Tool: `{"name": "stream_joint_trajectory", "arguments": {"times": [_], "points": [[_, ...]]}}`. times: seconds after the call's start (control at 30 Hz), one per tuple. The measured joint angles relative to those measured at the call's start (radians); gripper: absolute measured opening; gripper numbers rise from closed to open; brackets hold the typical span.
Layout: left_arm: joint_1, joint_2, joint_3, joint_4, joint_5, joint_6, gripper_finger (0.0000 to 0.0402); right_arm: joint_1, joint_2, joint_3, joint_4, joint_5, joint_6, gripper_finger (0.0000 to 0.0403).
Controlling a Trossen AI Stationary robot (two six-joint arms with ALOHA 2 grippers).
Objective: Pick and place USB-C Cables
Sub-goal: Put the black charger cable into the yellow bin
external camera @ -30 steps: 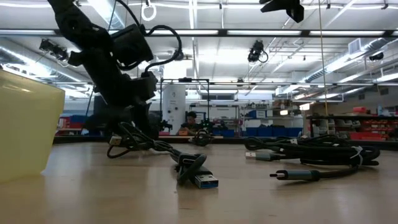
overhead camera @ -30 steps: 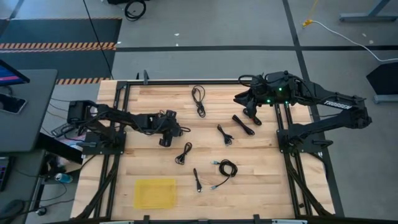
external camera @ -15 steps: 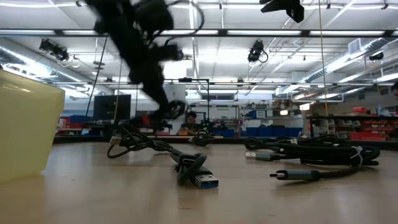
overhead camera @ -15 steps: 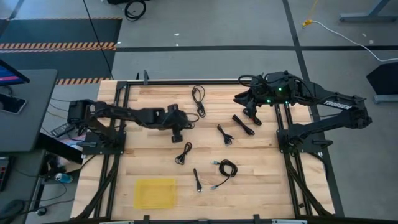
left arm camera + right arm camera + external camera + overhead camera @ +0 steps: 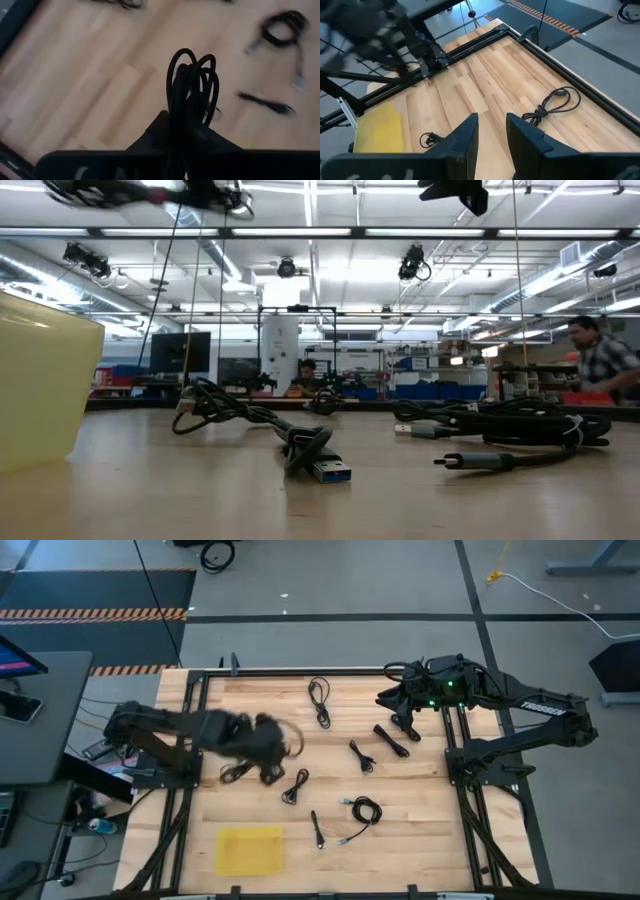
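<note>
Swinging back toward its own side, the left arm has left the middle of the surface (image 5: 400,830), where it reached half a second ago, and now shows as a blur over the left part. Left gripper (image 5: 270,772) has its fingers clenched on a coiled black cable (image 5: 192,95), and the left wrist view shows the loops standing up out of the grip, lifted clear of the wood. That cable hangs above the left half.

Over on the far right, the right gripper (image 5: 405,728) hovers at the back edge, fingers (image 5: 465,135) parted with nothing between them.

Loose cables are spread across the middle: one looped at the back (image 5: 319,700), one thick bundle (image 5: 391,740) below the right gripper, one short one (image 5: 361,755) beside it, one folded one (image 5: 296,786) near the centre, one straight one (image 5: 316,828) and one ring-shaped coil (image 5: 364,810) nearer the front.

Yellow bin (image 5: 250,851) sits at the front left. A person (image 5: 600,360) shows in the room behind.
</note>
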Motion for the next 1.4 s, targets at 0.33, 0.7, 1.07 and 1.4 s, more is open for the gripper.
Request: {"name": "stream_joint_trajectory", "arguments": {"times": [0.33, 0.7, 1.07, 1.4], "points": [[-0.429, 0.042, -0.03, 0.073, 0.008, -0.378, 0.0029, 0.0, 0.0, 0.0, 0.0, 0.0, -0.08, 0.0105], [-0.514, 0.241, -0.033, 0.244, 0.1, -0.464, 0.0029, 0.0, 0.0, 0.0, 0.002, 0.0, -0.084, 0.0105], [-0.443, 0.325, -0.034, 0.316, 0.093, -0.142, 0.0029, -0.001, 0.0, 0.0, 0.002, -0.009, -0.085, 0.0105], [-0.464, 0.325, -0.034, 0.271, 0.12, -0.152, 0.0029, 0.0, 0.0, 0.0, -0.001, -0.01, -0.091, 0.0105]]}}
